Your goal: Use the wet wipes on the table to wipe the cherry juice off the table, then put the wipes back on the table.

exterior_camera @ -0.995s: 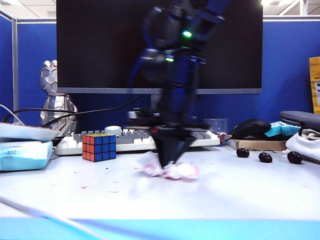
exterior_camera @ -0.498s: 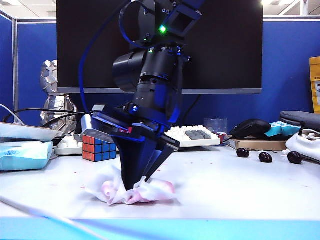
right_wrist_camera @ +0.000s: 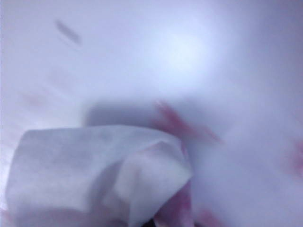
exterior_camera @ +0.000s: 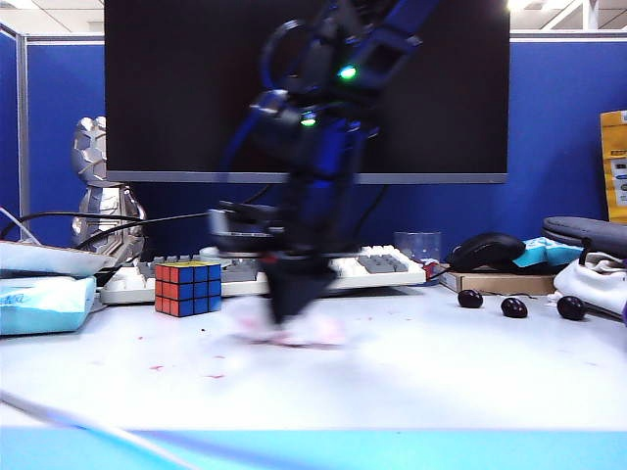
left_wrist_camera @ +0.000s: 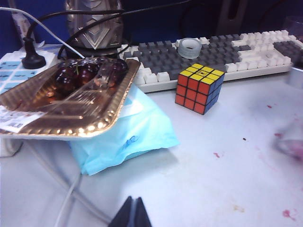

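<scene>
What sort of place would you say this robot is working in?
Most likely an office cubicle desk: a large monitor stands before blue partition walls, with a keyboard and computer mouse on the white table.

The exterior view sits low at the table's [exterior_camera: 470, 382] front edge, facing the monitor [exterior_camera: 176, 88] at twelve o'clock. The left wrist view looks forward and down from closer in; both share the Rubik's cube [exterior_camera: 187, 287] and keyboard [left_wrist_camera: 246, 52]. The right wrist view hovers close, blurred, over stained table.
</scene>
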